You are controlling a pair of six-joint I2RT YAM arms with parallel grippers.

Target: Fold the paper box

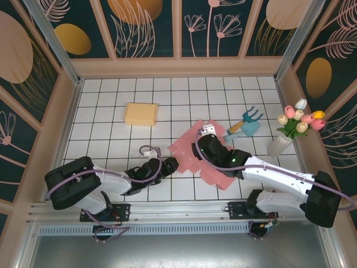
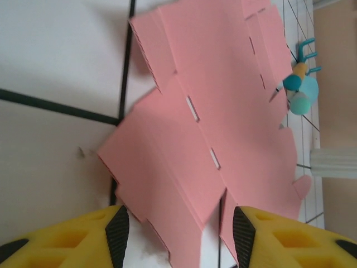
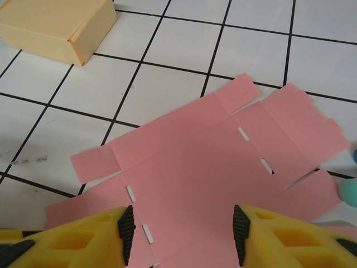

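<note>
the pink paper box point(image 1: 184, 149) is lying flat and unfolded at the table's near middle, so all the folding is waiting. the left gripper point(image 2: 179, 229) is straddling its left edge and the right gripper point(image 3: 181, 229) is hovering over its middle, both half open and holding nothing.

Light was bright and even, falling from above; shadows on the tiled table point(image 1: 184, 100) were faint and soft. Its white glared a little in the left wrist view (nearly washed out), and the yellow fingers point(image 2: 72, 240) at the near edge were blurred.
</note>
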